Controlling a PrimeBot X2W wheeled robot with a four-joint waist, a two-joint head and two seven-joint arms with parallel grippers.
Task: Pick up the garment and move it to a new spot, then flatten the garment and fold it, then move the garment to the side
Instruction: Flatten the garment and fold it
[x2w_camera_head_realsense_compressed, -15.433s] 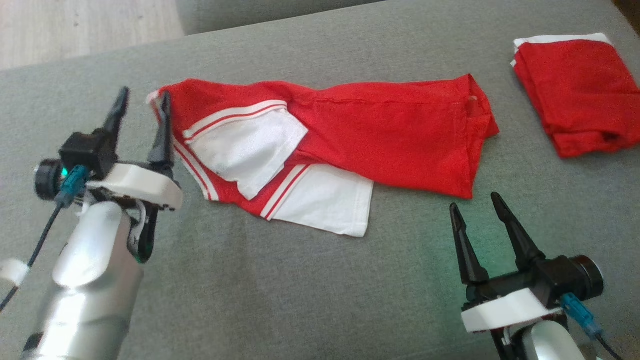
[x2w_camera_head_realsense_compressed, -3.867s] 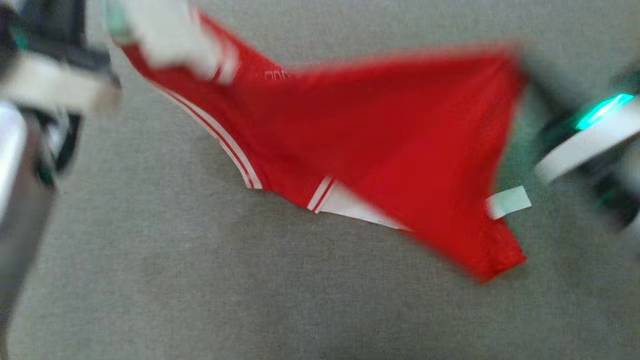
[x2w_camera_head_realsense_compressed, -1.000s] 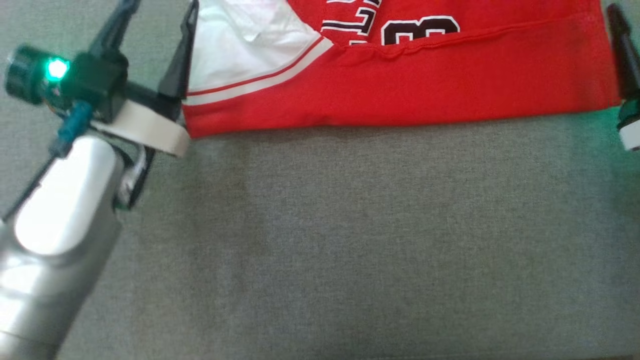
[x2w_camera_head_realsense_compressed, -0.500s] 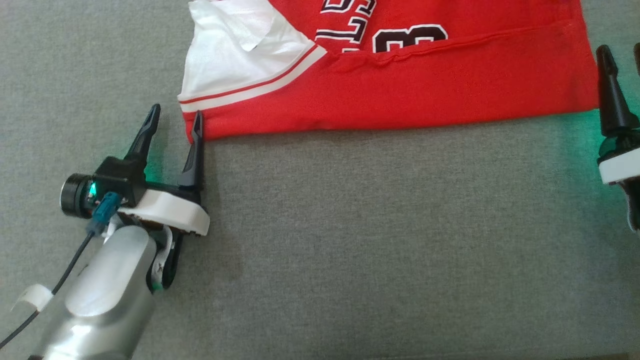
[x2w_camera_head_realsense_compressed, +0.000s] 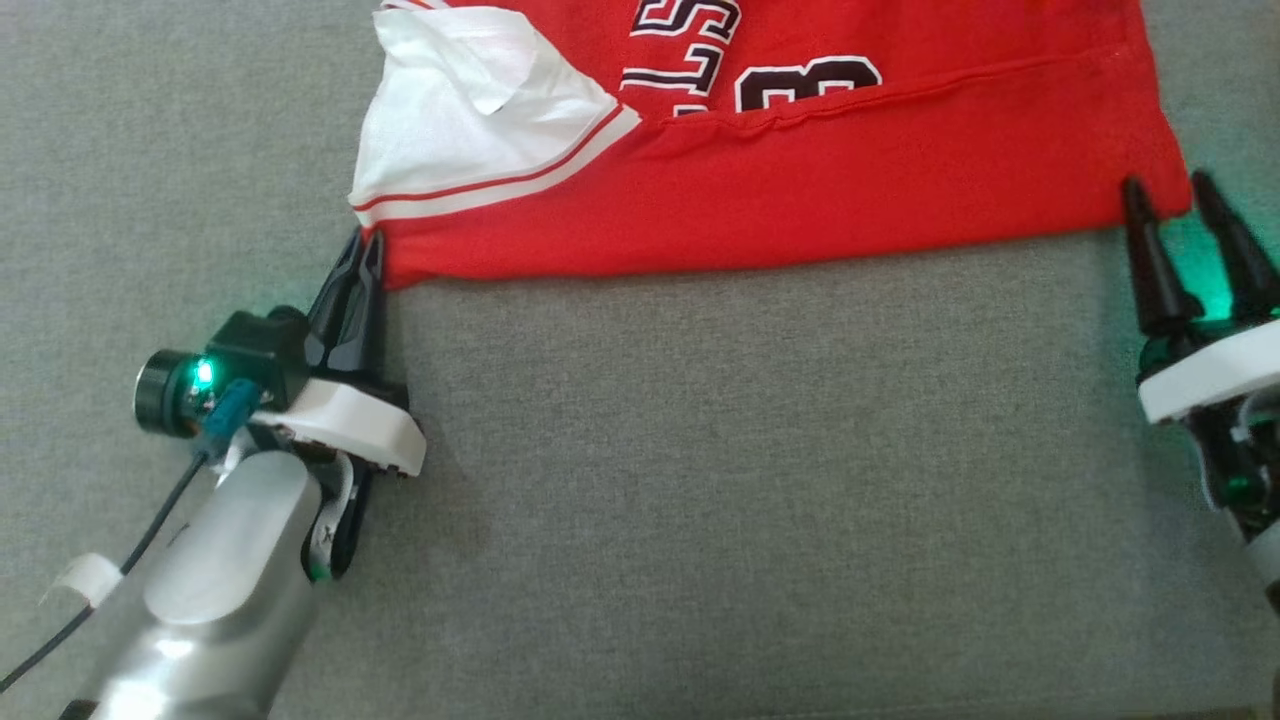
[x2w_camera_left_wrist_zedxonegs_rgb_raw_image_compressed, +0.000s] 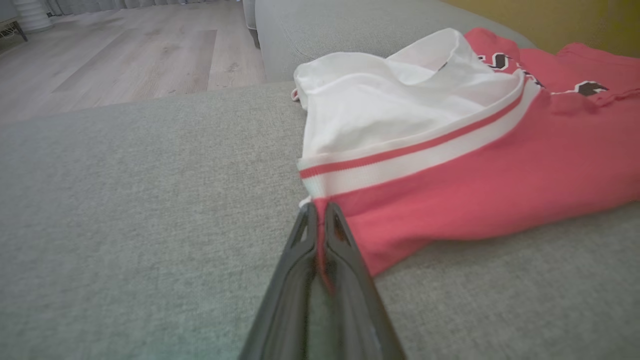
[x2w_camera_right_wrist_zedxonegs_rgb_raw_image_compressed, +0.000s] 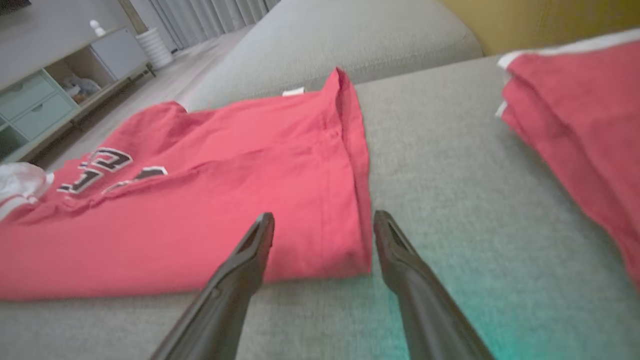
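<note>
Garment (x2w_camera_head_realsense_compressed: 800, 190) top beyond upper edge.

Left gripper (x2w_camera_head_realsense_compressed: 358, 250): two long black fingers (x2w_camera_left_wrist_zedxonegs_rgb_raw_image_compressed: 287, 300), tapering, with slotted hollows near the tips. Behind them sits a white collar (x2w_camera_head_realsense_compressed: 350, 430). Beside the collar is a round black camera barrel (x2w_camera_head_realsense_compressed: 165, 392) with a green lamp. A teal plug (x2w_camera_head_realsense_compressed: 228, 418) feeds a thin dark cable (x2w_camera_head_realsense_compressed: 160, 520) with a white tape tag (x2w_camera_head_realsense_compressed: 85, 580). Forearm (x2w_camera_head_realsense_compressed: 215, 610) is glossy silver. Right gripper (x2w_camera_head_realsense_compressed: 1165, 185): same black fingers and white collar, green glow at the base.
</note>
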